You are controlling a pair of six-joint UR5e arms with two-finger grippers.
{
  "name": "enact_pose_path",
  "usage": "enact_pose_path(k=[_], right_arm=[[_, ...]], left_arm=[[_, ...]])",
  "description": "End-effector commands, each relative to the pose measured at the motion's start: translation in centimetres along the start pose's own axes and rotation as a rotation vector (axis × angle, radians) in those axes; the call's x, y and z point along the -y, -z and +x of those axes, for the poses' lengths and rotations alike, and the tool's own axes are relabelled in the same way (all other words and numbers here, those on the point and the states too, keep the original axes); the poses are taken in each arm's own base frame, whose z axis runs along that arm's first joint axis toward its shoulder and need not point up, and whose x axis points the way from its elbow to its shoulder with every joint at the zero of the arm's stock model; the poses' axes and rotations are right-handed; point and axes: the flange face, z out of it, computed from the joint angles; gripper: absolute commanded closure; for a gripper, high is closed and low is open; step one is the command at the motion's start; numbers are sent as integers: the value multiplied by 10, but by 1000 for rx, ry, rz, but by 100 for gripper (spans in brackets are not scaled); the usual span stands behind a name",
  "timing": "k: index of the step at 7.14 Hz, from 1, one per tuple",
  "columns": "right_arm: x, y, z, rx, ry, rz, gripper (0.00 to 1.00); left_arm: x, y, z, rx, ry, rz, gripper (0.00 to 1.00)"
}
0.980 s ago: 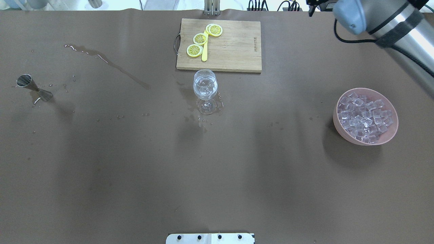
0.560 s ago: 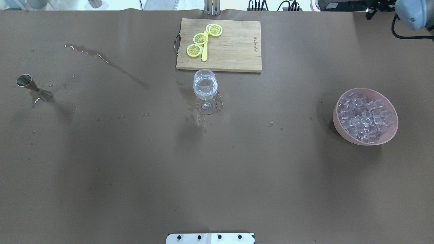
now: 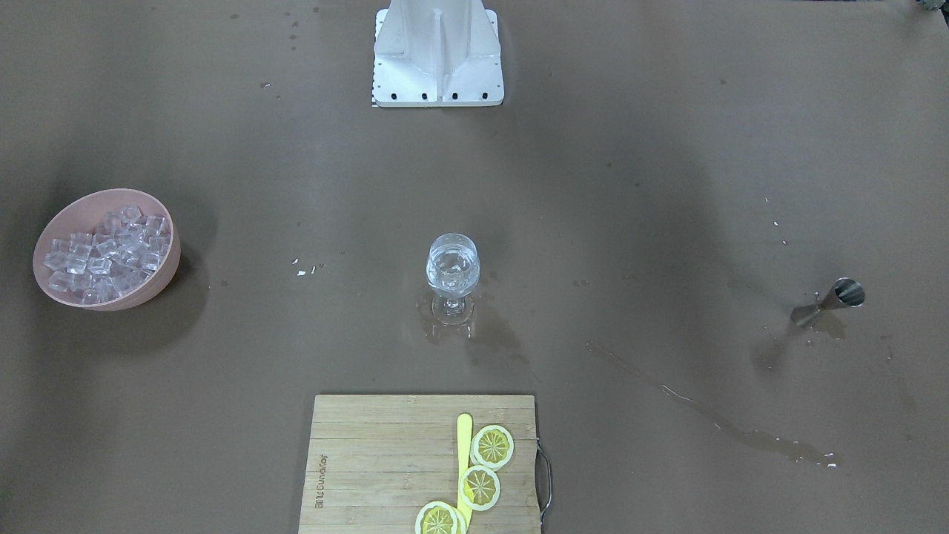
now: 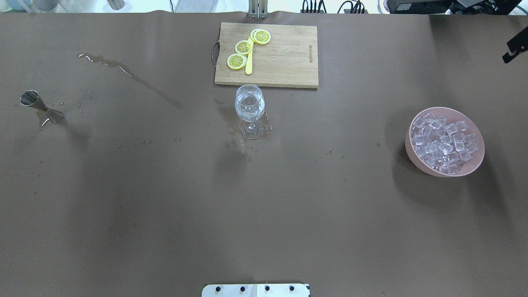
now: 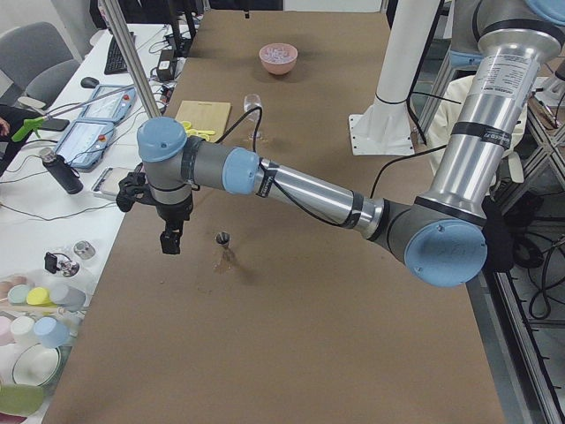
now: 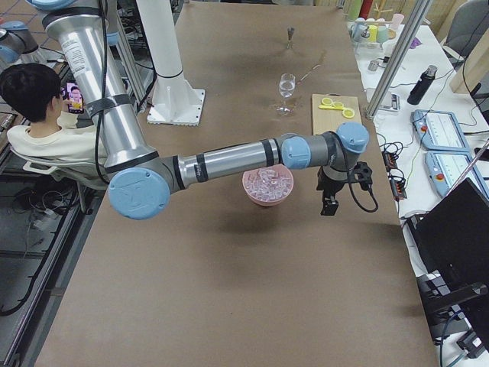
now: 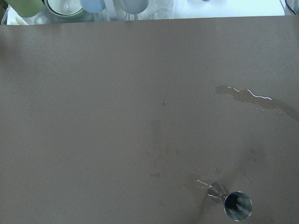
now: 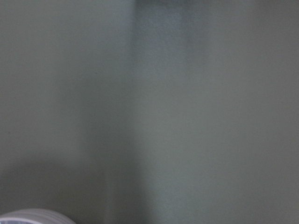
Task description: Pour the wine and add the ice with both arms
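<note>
A stemmed glass (image 4: 249,108) stands mid-table, holding the wine (image 3: 452,268), a clear liquid. The ice (image 4: 442,141) fills a pink bowl (image 4: 433,170) on the right. A steel jigger (image 4: 41,108) stands far left in a small puddle. My left gripper (image 5: 170,240) hangs over the table's left end, beside the jigger (image 5: 222,238) and apart from it. It shows only in the exterior left view, so I cannot tell its state. My right gripper (image 6: 329,203) hangs beyond the bowl near the right far corner. Only a black tip (image 4: 515,48) shows overhead, its jaws unreadable.
A wooden board (image 4: 284,53) with lemon slices (image 4: 243,47) and a yellow stick lies just behind the glass. A wet streak (image 4: 132,78) and drops mark the left half. The white stand base (image 3: 437,52) sits at the near edge. A seated person (image 6: 38,99) is behind the robot.
The right arm has swung away to the right, out of the overhead view; only a black tip remains at the right edge. Glass, bowl and jigger have not moved.
</note>
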Motion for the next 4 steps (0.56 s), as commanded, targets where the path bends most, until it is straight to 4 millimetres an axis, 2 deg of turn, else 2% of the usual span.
enact_pose_path(k=[1,2,4], right_arm=[[-36,13,48,-2,-13,30,1],[-56,20,45,-1,-7,41,1],[-72,25,41,-3,-13,52,1]], left_arm=[[0,0,0,0,0,0,2],[0,0,-1,0,2,0,2],[0,0,-2,2,3,-1,2]])
